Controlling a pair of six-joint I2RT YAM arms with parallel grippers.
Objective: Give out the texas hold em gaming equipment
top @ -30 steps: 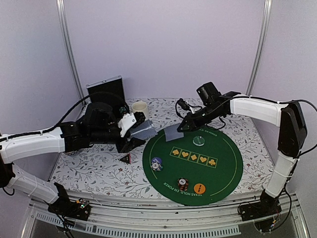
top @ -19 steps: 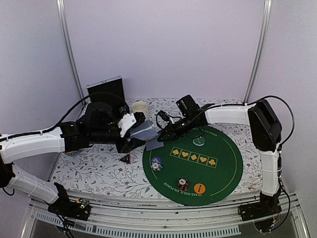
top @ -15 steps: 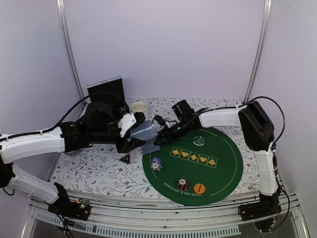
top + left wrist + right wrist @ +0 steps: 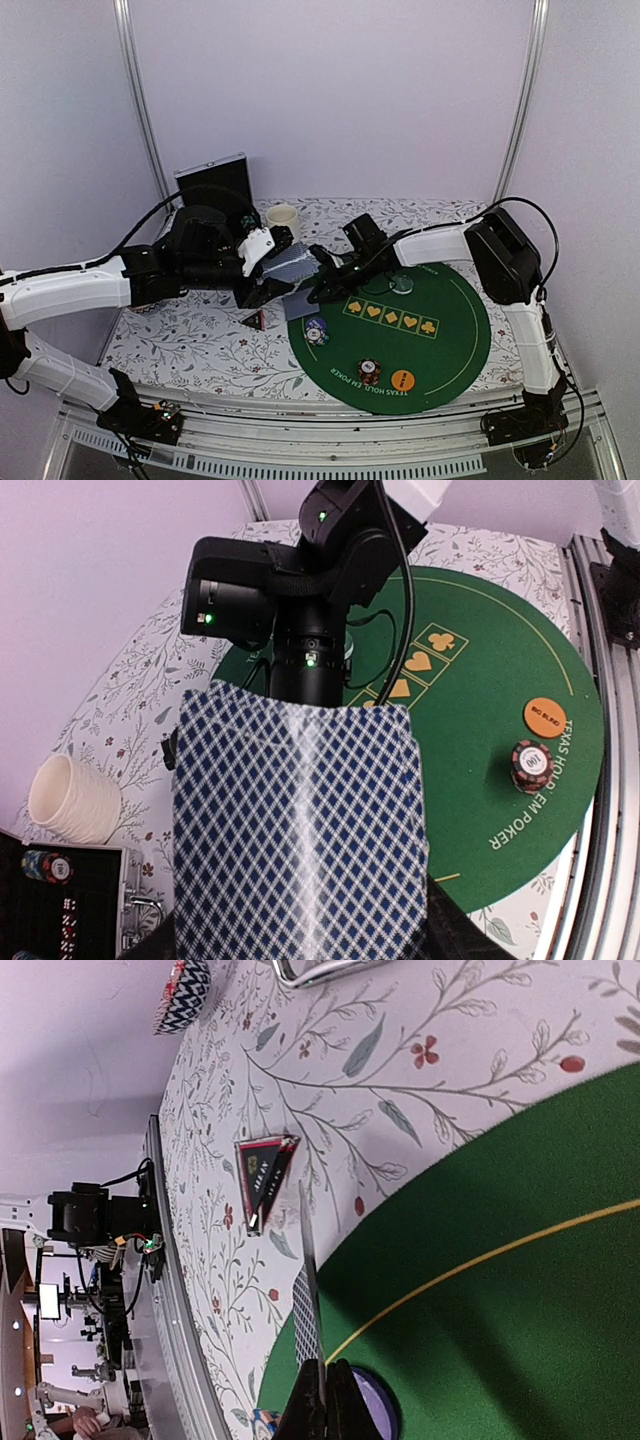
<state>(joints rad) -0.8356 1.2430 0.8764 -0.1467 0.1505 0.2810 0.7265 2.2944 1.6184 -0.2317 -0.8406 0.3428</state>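
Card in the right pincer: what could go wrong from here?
1. The right pincer pinches the card by one end only, so it may slip or twist on release.
2. The card hangs close to the blue-white chips; lowering it could knock them over.
3. The left pincer holds the deck close by, so the arms might brush.

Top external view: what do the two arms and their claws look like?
The left arm and right arm have white links, black joints and loose black cables. The left claw is black with a white block; the right claw is all black.
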